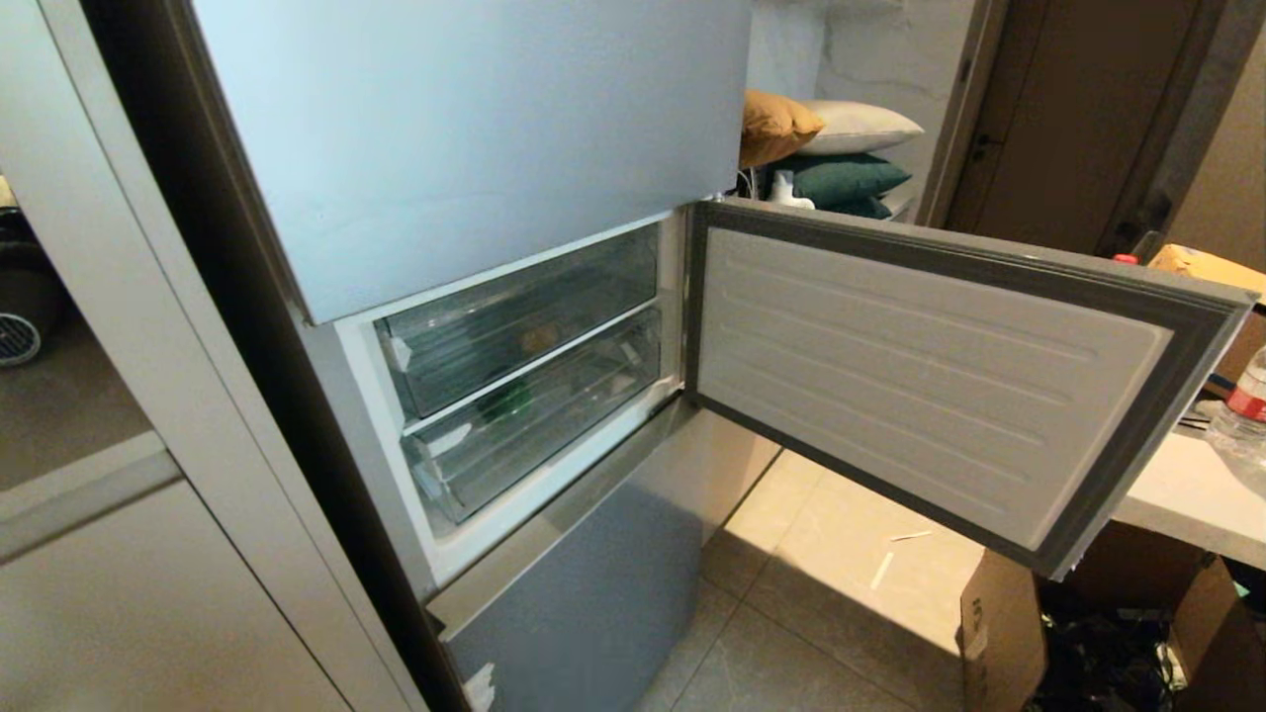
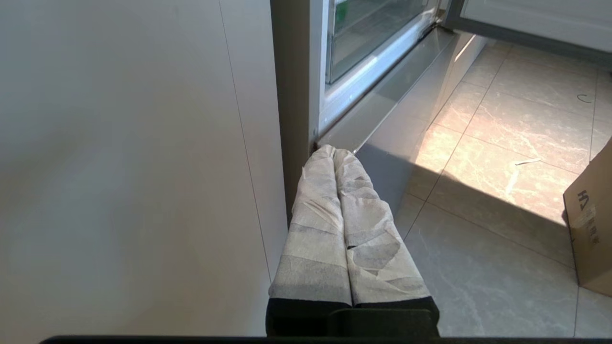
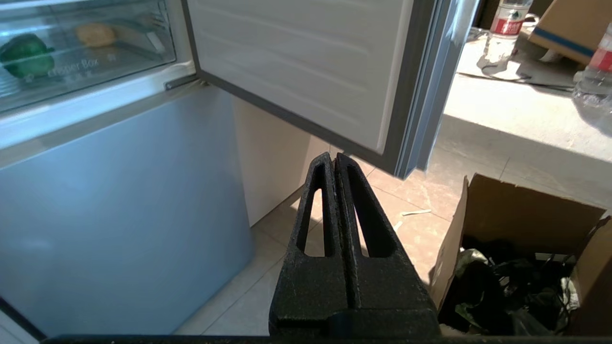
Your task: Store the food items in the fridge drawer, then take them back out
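The fridge's middle section stands open, its white-lined door [image 1: 930, 376] swung out to the right. Inside sit two clear plastic bins [image 1: 584, 405], both pushed in. A green bell pepper [image 1: 504, 400] [image 3: 26, 55] and a tan-brown lump [image 1: 539, 338] [image 3: 95, 34] show through the clear fronts; which bin each lies in I cannot tell. Neither gripper is in the head view. My left gripper [image 2: 333, 150], with tape-wrapped fingers, is shut and empty, low by the fridge's left corner. The black right gripper [image 3: 333, 157] is shut and empty, below the open door.
The tall top door [image 1: 465, 129] and lowest blue-grey panel [image 1: 584, 593] are closed. A pale cabinet [image 1: 99, 396] flanks the fridge's left. An open cardboard box [image 1: 999, 633] sits under the door's outer end, beside a white table [image 1: 1187, 494] with a water bottle [image 1: 1248, 396].
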You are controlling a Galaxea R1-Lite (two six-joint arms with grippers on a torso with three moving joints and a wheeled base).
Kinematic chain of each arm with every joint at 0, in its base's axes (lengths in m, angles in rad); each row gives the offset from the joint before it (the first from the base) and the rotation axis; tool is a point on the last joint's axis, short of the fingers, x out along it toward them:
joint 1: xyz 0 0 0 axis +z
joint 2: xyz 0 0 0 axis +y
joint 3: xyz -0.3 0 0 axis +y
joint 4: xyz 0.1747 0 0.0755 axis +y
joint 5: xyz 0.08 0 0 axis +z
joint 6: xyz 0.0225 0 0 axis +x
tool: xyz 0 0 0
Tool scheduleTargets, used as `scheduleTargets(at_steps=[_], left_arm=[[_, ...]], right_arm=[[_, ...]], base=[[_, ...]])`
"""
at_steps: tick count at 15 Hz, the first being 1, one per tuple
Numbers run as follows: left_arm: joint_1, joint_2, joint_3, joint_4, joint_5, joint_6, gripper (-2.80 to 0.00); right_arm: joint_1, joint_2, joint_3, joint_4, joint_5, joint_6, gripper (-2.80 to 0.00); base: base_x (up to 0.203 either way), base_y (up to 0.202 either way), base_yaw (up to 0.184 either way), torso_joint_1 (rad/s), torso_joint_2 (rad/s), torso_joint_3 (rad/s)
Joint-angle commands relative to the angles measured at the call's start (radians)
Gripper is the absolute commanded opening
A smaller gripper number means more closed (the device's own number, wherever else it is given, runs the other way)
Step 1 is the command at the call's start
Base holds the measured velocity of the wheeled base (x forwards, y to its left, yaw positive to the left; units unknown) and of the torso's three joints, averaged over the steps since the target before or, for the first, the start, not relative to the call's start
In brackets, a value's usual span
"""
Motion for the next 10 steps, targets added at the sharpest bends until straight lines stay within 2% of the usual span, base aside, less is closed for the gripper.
scheduleTargets(at_steps=[1,6,10], left_arm=[[0.000,0.000,0.000,0.000,0.000,0.000,-2.80],[0.000,0.000,0.000,0.000,0.000,0.000,-2.80],[0.000,0.000,0.000,0.000,0.001,0.000,-2.80]], right_arm=[[0.000,0.001,0.029,-0.001,-0.001,-0.001,-2.80],[0.000,0.001,0.029,-0.001,-0.001,0.002,-2.80],[0.000,0.001,0.029,-0.001,-0.001,-0.003,-2.80]], base=[[0.000,0.000,0.000,-0.147,0.35,0.183],[0.000,0.000,0.000,-0.154,0.36,0.209],[0.000,0.000,0.000,-0.217,0.53,0.299]])
